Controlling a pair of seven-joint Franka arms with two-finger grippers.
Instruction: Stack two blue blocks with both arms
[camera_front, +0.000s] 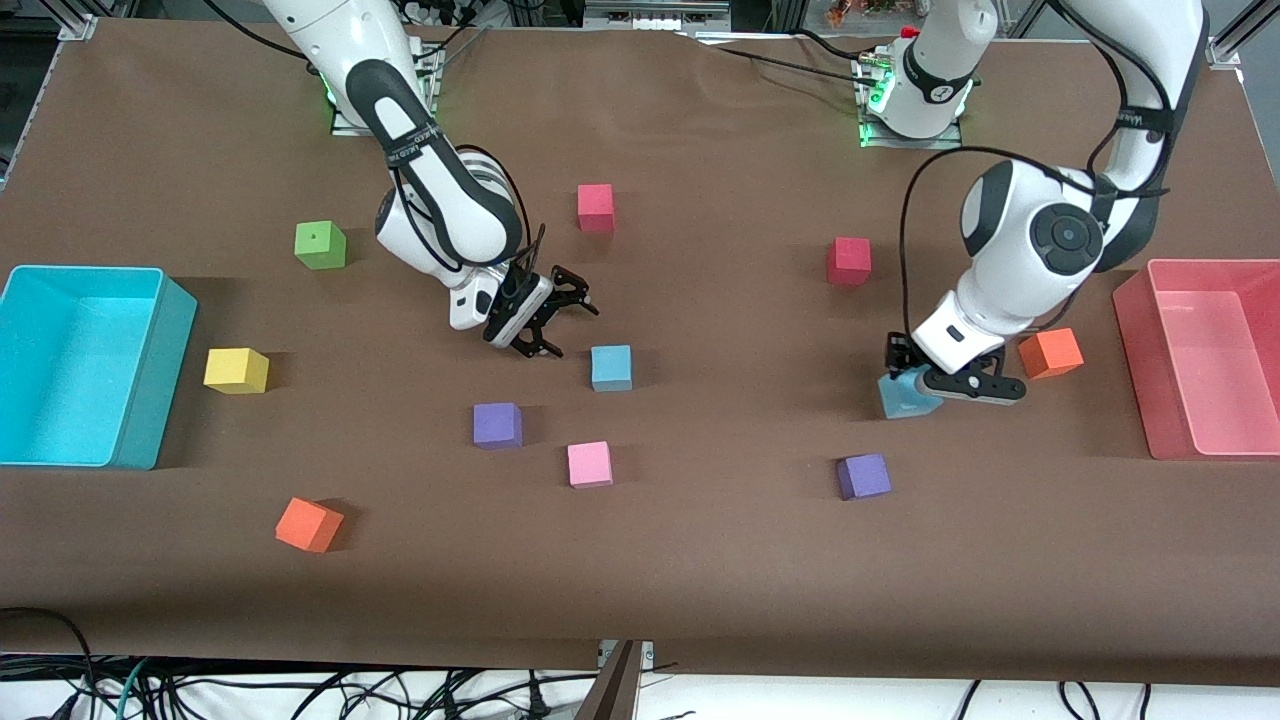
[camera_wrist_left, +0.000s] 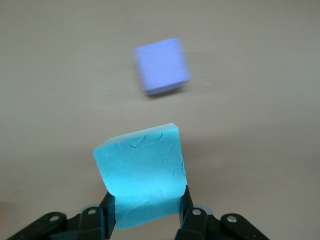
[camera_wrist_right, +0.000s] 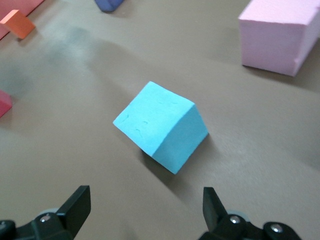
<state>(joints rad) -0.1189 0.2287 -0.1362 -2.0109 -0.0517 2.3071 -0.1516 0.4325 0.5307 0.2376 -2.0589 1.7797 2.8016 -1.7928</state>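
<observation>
both blue blocks located, one gripped

left gripper (camera_front: 945, 385) is clamped on one blue block (camera_front: 906, 394), beside an orange cube (camera_front: 1050, 353). right gripper (camera_front: 548, 318), jaws wide and holding nothing, hangs just beside the second blue block (camera_front: 611, 368), which rests on the table (camera_front: 700, 560).

I was looking at a robotics lab. Two white arms (camera_front: 440, 200) were bolted to metal plates (camera_front: 905, 135) at twelve o'clock on a table (camera_front: 700, 560) covered in brown paper. Aluminium framing (camera_front: 70, 20) stood at the corners, and loose cables (camera_front: 250, 690) trailed along the six o'clock edge. Coloured foam cubes (camera_front: 589, 464) lay scattered between a teal bin (camera_front: 150, 370) at nine o'clock and a pink bin (camera_front: 1150, 380) at three.
</observation>
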